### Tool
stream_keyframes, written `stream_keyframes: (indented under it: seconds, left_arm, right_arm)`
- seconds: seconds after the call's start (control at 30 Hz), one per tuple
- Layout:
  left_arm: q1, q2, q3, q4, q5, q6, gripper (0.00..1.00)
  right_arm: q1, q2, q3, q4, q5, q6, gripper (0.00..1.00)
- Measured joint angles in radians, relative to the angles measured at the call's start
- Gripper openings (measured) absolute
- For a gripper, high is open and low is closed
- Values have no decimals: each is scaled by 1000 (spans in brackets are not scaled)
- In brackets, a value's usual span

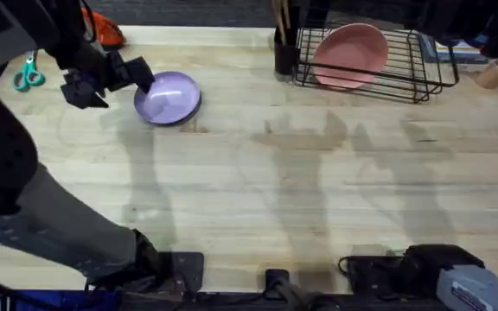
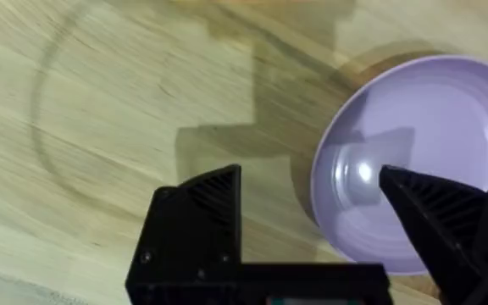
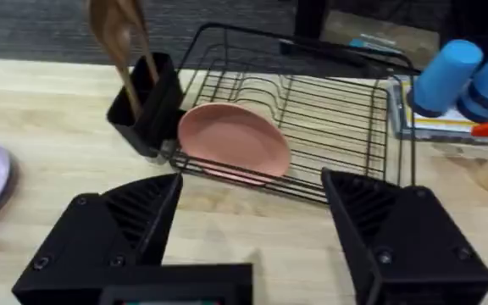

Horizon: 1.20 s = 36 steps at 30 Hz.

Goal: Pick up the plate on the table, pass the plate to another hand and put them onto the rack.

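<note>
The left arm reaches to the far left, its gripper [image 2: 312, 224] spread wide astride the plate's [image 1: 169, 97] rim on the worktop [image 1: 301, 181]. Far right, the rack [image 1: 405, 73] holds a pink plate [image 1: 349, 53]; the right gripper [image 3: 252, 216] gapes empty.

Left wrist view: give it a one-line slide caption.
Open left pincer straddling the near rim of the lavender plate on the wooden table.

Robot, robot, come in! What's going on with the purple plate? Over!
Left pincer open, straddling purple plate rim. Plate flat on table. Right pincer open, facing rack.
</note>
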Motion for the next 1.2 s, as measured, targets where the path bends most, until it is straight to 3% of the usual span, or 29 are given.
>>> stream_keyframes:
  seconds: [0.63,0.97,1.13,1.17,1.2]
  left_arm:
    - [0,58,0,-11,0,-1,995]
    - [0,105,0,-12,8,-5,977]
    - [-5,105,0,-11,25,-11,628]
    - [-7,105,0,-11,35,-15,455]
    - [-3,99,4,-12,38,-23,70]
  right_arm:
    - [145,97,0,69,-7,0,998]
    - [161,98,0,84,-7,0,998]
    - [161,98,0,84,-7,0,998]
    - [161,98,0,84,-7,0,998]
    - [161,98,0,89,-7,0,998]
